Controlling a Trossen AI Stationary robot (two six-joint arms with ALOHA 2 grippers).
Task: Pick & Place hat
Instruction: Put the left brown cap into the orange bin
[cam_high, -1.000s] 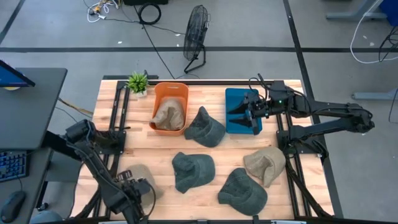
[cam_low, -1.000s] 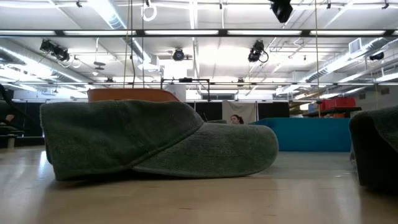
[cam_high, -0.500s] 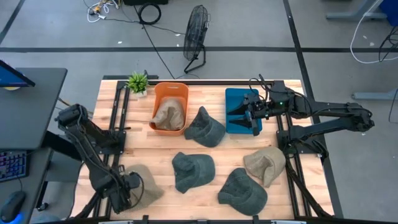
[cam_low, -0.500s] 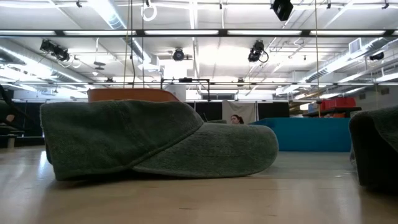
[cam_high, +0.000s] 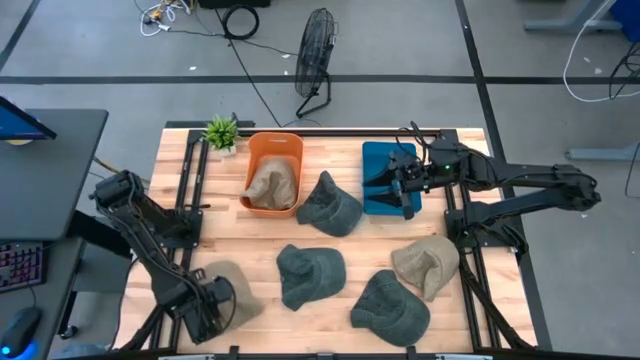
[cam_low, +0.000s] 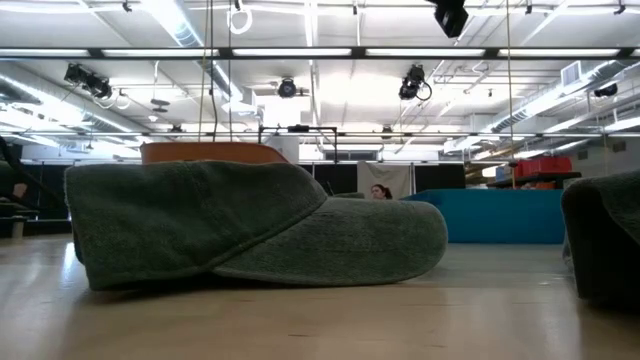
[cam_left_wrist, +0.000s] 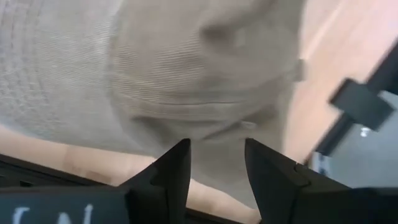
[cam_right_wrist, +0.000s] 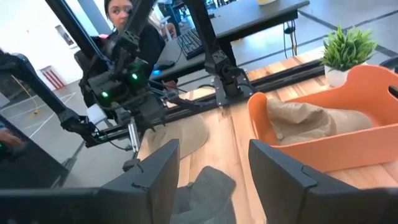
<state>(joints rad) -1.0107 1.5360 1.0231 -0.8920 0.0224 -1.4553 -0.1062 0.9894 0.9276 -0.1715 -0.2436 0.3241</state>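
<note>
Several caps lie on the wooden table. A tan hat (cam_high: 238, 297) sits near the near-left corner, and in the left wrist view this tan hat (cam_left_wrist: 186, 74) fills the picture. My left gripper (cam_high: 205, 303) (cam_left_wrist: 216, 163) is open, low at the hat's left edge. Another tan hat (cam_high: 427, 265) lies at the right. Dark green hats (cam_high: 328, 205) (cam_high: 310, 275) (cam_high: 390, 305) lie in the middle. A tan hat (cam_high: 270, 185) rests inside the orange bin (cam_high: 272, 145). My right gripper (cam_high: 400, 187) (cam_right_wrist: 213, 168) hovers open over the blue bin (cam_high: 380, 165). My left gripper has its open fingers (cam_left_wrist: 171, 171) close against the tan hat's edge (cam_left_wrist: 211, 134), coming from the table's left side. I cannot tell whether they touch it. The hat lies flat on the table.
A potted plant (cam_high: 221, 132) stands at the far-left corner beside the orange bin. Black frame rails (cam_high: 190, 190) run along both table sides. In the low view a green hat (cam_low: 250, 225) fills the foreground. A person (cam_right_wrist: 134, 25) shows beyond the table's left side.
My left gripper has moved toward the table's left edge, off the top of the tan hat, and the arm's elbow has swung to the left and far side. More of the tan hat shows now.
</note>
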